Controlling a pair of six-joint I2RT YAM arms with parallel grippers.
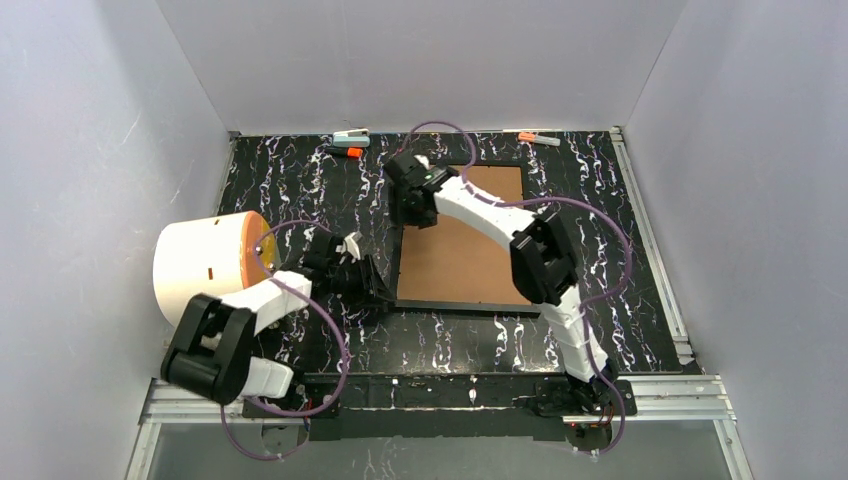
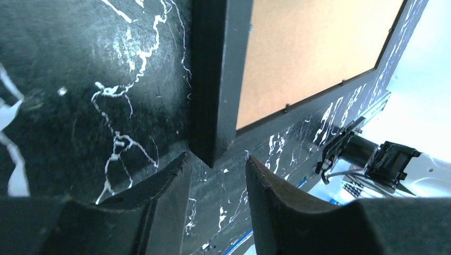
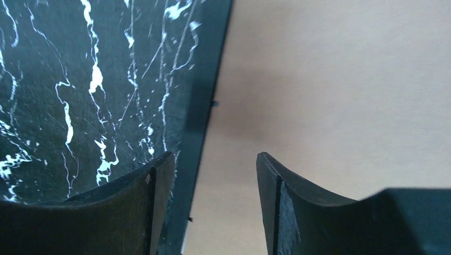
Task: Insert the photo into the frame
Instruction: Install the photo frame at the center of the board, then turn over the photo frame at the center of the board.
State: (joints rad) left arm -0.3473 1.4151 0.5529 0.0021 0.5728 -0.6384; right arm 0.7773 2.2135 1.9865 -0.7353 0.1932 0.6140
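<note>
From above, the frame is seen lying flat in the middle of the table, back side up, with a brown board filling it. The left gripper is placed at its near left corner, and the right gripper over the middle of its left side. A white drum is seen at the left. In the left wrist view, the left gripper is held spread, with the corner of the frame just ahead of the gap and nothing pinched. In the right wrist view, the right gripper is held spread wide over the rim of the frame, one finger above the table and the other above the board.
</note>
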